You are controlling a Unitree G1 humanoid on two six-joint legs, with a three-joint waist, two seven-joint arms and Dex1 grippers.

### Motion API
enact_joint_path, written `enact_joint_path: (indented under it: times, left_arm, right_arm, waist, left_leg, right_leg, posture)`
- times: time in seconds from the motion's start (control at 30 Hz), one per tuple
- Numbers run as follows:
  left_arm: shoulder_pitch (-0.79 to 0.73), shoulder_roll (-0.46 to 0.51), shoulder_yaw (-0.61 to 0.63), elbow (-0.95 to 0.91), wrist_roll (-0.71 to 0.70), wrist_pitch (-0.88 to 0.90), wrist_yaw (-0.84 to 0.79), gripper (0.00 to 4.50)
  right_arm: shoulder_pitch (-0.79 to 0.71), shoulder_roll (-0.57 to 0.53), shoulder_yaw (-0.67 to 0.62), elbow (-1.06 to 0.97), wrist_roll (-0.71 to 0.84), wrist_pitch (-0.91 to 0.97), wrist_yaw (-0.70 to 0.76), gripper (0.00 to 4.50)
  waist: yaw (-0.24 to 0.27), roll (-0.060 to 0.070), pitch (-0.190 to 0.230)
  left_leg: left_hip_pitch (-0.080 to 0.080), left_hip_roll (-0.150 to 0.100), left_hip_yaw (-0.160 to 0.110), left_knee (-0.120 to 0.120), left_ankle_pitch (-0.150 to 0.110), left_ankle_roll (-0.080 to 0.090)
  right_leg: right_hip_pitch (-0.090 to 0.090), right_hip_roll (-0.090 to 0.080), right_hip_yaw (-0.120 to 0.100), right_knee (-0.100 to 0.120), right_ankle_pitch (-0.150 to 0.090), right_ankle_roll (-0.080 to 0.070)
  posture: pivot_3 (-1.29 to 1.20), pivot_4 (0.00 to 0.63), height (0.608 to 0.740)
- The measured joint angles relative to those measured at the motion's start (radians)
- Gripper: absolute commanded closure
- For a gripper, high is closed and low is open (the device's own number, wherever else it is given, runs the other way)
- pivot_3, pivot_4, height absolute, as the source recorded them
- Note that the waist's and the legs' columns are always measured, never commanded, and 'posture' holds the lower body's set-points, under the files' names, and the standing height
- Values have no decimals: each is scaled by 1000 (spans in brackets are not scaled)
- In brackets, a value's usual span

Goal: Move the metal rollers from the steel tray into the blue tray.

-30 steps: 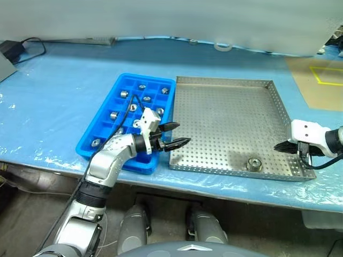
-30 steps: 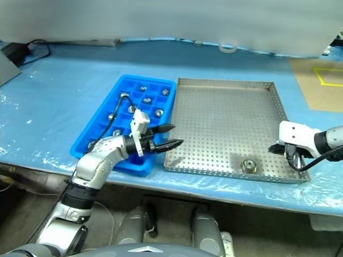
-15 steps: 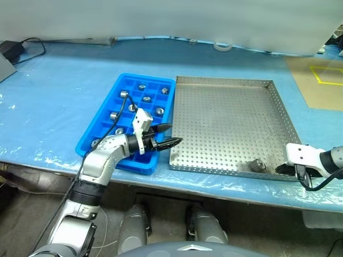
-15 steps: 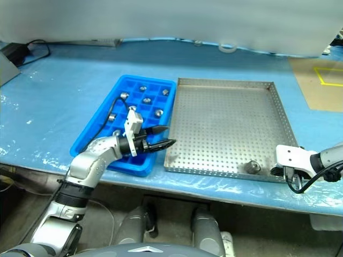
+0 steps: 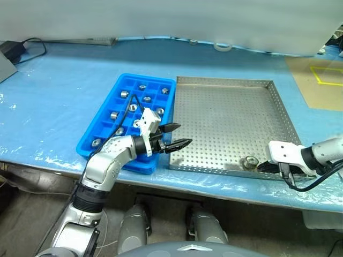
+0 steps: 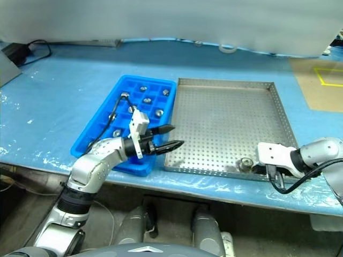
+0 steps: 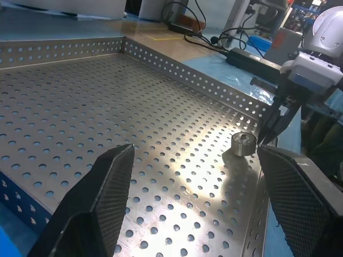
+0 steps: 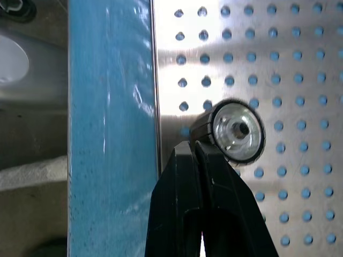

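Rollers [image 5: 141, 87] fill several compartments of the blue tray [image 5: 96, 131]. Beside it, the left gripper [image 5: 179, 135] hovers with fingers spread over the steel tray [image 5: 225, 115]. One roller [image 5: 250, 161] lies by the near rim, touching the right gripper's [image 8: 196, 151] closed fingertips.

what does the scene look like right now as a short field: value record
steel tray: grey perforated square tray, one shiny metal roller left near its front rim
blue tray: blue plastic compartment tray, left of steel tray, several rollers inside
right gripper: shut, tips against the roller, not holding it
left gripper: open, empty, over the trays' shared edge
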Motion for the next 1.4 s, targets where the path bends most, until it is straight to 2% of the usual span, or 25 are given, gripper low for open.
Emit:
enact_joint_path:
  times: [0.2, 0.4, 0.77, 0.93, 1.13, 1.23, 1.4]
  left_arm:
    - [-38, 10, 24, 196, 13, -82, -57, 621]
    - [-43, 9, 26, 246, 27, -144, -89, 621]
    - [46, 7, 15, 169, 43, -187, -92, 621]
    - [115, 3, -5, 95, 55, -209, -79, 621]
    - [141, 21, 12, 68, 62, -211, -61, 621]
    - [105, 23, 14, 102, 62, -194, -65, 621]
    - [-13, -3, 11, 258, 58, -196, -117, 621]
  right_arm:
    - [-62, 87, 42, 9, -8, -1, -43, 4477]
    - [-71, 145, 49, 37, -28, -14, -115, 4477]
    - [-50, 146, 46, 95, -48, -74, -165, 4477]
    - [-40, 152, 45, 156, -87, -164, -225, 4477]
    - [-85, 242, 44, 233, -110, -219, -290, 4477]
    - [-157, 274, 24, 247, -95, -168, -343, 4477]
    - [-234, 255, -67, 147, 45, 62, -292, 4477]
  waist:
    - [-1, 0, 0]
    - [5, 0, 0]
    - [4, 1, 0]
    - [6, 1, -1]
    - [-25, -3, -1]
    - [-34, 1, 0]
    - [-9, -1, 0]
  left_leg:
    - [-2, 0, 0, -1, 0, 0]
    - [-5, 0, 0, -1, 2, 3]
    - [-1, 0, 0, -1, 0, 0]
    - [0, 0, 1, -1, 0, 0]
    - [4, 1, 6, 0, -1, 0]
    - [5, -1, 8, 3, -1, 0]
    - [8, -2, 9, 3, -1, 0]
  right_leg:
    - [-2, 0, 0, 0, 0, 0]
    - [-4, 0, 0, 0, 0, 0]
    - [-1, 0, 0, 0, 0, 0]
    - [0, 0, 1, -1, 0, 0]
    - [0, 0, 4, -1, -2, 4]
    - [-4, -1, 8, -1, -4, 7]
    - [0, -1, 12, -1, -4, 7]
  posture:
    - [-224, 150, 740]
    - [-228, 150, 740]
    - [-239, 150, 740]
    - [-248, 150, 740]
    - [-248, 150, 740]
    - [-255, 150, 740]
    - [-253, 150, 740]
